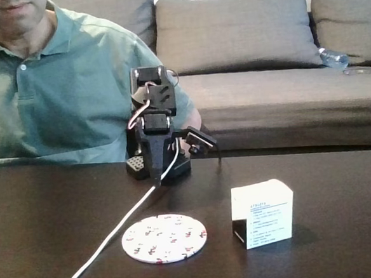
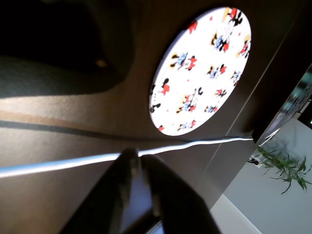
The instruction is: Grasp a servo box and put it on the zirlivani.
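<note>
Behind the dark surface [image 1: 44, 206] a grey sofa [image 1: 262, 51] fills the back of the fixed view, and a person in a green shirt [image 1: 49, 97] sits at far left, close behind my arm [image 1: 156, 125]. I've got the arm folded up at the far edge, nowhere near the goods yet. Servo box [image 1: 262, 212] stands near right, upright, label face toward the camera, untouched. Zirlivani [image 1: 164, 238] lies flat to its left, apart from it, bare on top.

Wrist view now: my hand [image 2: 139, 161] is narrow, fingers [image 2: 122, 195] almost together, holding nothing. I judge the grasp hasn't begun. To do it well I'd spread the fingers wide first, swing right, come down over the box from above and pinch two opposite plain sides so it stays level.

White cable [image 1: 109, 236] runs diagonally from the arm's base toward the near left, passing just left of the disc; I'd guess it could snag a low sweep. A bottle [image 1: 334, 58] sits on the sofa, no bother.
</note>
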